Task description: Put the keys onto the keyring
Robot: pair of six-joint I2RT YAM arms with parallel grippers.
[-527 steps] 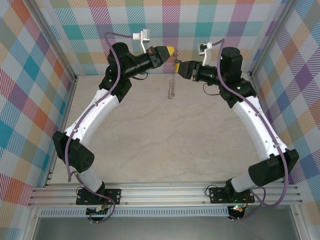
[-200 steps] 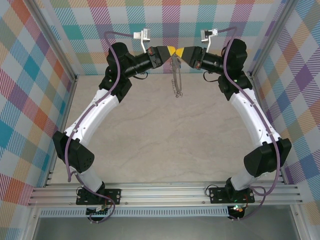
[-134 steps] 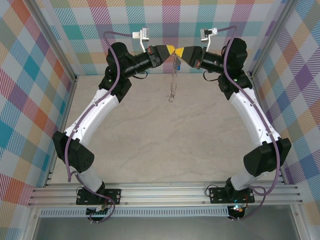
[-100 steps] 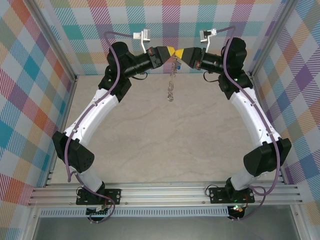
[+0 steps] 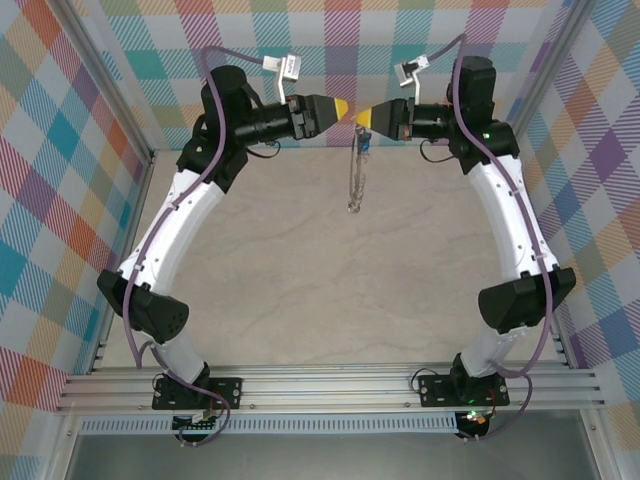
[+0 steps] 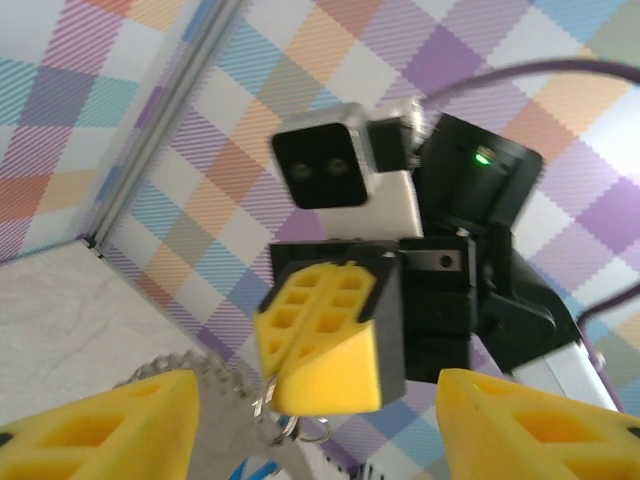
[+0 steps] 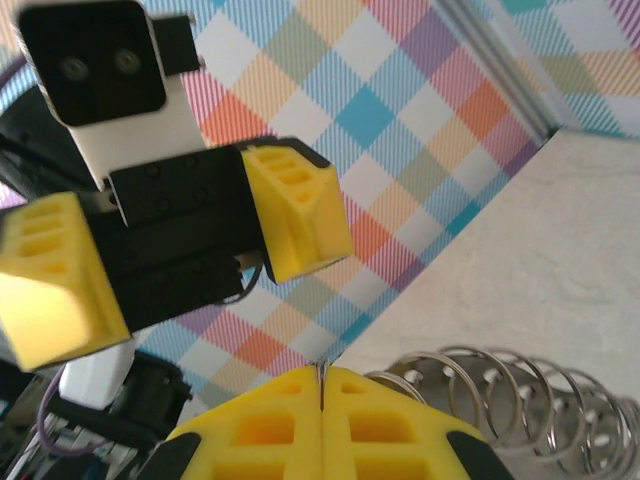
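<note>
The keyring (image 5: 354, 175) is a thin silver hoop strung with small loops, hanging edge-on above the far table. My right gripper (image 5: 364, 118) is shut on its top, with the wire pinched between the yellow fingertips (image 7: 322, 400). The loops (image 7: 500, 395) fan out beside the pads. A key with a blue head (image 5: 366, 143) dangles just under that grip, and a sliver of blue (image 6: 254, 471) shows at the bottom of the left wrist view. My left gripper (image 5: 341, 106) faces the right one (image 6: 330, 340) a short gap away, open and holding nothing (image 6: 320, 428).
The checked back wall (image 5: 350, 40) stands close behind both grippers. Metal frame posts (image 5: 120, 110) run down either side. The beige tabletop (image 5: 330, 270) lies well below the hanging ring.
My left gripper has opened, let go of the ring's top and drawn back to the left. The right gripper has closed, so the ring now hangs from it alone, slightly further right.
</note>
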